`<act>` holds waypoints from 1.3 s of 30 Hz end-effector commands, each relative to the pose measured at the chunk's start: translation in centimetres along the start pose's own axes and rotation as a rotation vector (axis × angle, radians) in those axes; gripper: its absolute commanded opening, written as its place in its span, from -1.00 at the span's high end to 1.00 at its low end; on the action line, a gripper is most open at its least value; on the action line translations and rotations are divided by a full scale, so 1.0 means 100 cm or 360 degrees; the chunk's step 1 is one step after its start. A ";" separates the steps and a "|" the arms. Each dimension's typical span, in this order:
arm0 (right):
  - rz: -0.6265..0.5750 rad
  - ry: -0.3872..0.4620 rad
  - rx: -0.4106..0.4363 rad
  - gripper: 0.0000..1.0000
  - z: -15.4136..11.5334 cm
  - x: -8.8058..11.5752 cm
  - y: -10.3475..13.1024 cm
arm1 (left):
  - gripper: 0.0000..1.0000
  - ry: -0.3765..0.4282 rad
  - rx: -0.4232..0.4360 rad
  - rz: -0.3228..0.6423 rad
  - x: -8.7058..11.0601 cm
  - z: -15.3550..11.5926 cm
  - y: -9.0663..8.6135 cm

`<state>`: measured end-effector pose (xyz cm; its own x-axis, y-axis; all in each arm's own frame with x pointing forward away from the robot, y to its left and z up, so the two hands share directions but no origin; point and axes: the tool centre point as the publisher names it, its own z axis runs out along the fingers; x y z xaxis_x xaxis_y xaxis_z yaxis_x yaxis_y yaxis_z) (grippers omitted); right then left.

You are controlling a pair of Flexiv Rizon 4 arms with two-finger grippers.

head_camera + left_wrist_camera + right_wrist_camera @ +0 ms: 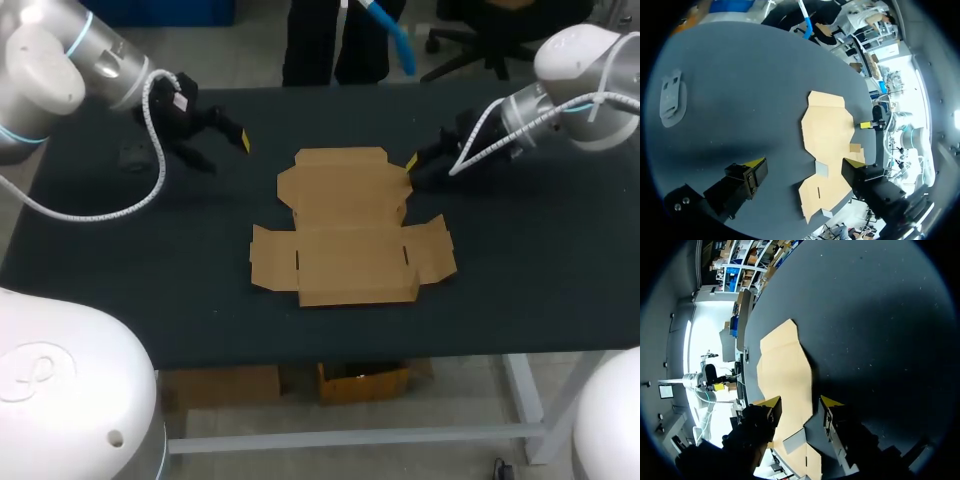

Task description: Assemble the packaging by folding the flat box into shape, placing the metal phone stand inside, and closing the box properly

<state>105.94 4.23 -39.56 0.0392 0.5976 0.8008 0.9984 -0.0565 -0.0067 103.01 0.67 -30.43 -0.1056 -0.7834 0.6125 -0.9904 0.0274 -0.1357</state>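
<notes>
Dark tabletop [520,270] fills the head view, with the flat box [350,240] lying unfolded at its middle, all flaps spread out. The left hand [225,150] hangs to the left of the flat box and a little beyond its far edge, well apart from it, its fingers spread wide and holding nothing. Further left of the flat box, past that hand, a small dark shape on the cloth is probably the metal phone stand [135,157], though it is hard to make out from here. The right hand [415,170] sits just beside the far right corner of the flat box, one yellow tip close to the cardboard; whether it touches cannot be told.

From the left wrist, the left hand [805,164] is wide open and empty, with the near flaps of the flat box [827,130] lying ahead of it between the two fingers. The metal phone stand [671,98] lies flat on the tabletop, well apart from the flat box, off beside the hand. The right hand [871,122] shows at the far side of the flat box.

From the right wrist, the right hand [800,402] is partly open and grips nothing, and an edge of the flat box [782,370] runs ahead of it between the fingers
</notes>
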 end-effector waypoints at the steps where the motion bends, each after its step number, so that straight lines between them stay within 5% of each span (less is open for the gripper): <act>1: 0.0006 0.0006 0.0009 0.09 0.004 -0.004 0.003 | -1.00 0.0005 -0.0001 -0.0001 -0.002 -0.001 0.001; 32: 0.0058 0.0127 -0.0038 0.16 0.029 -0.001 0.007 | -1.00 0.0026 0.0024 -0.0020 -0.011 -0.006 0.006; 39: 0.0041 0.0151 -0.0045 0.31 0.033 0.005 0.008 | -1.00 0.0028 0.0028 -0.0021 -0.013 -0.007 0.007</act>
<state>106.61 7.05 -40.85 0.0622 0.5228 0.8502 0.9950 -0.0993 -0.0117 102.51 2.02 -30.76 -0.0940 -0.7728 0.6276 -0.9902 0.0071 -0.1396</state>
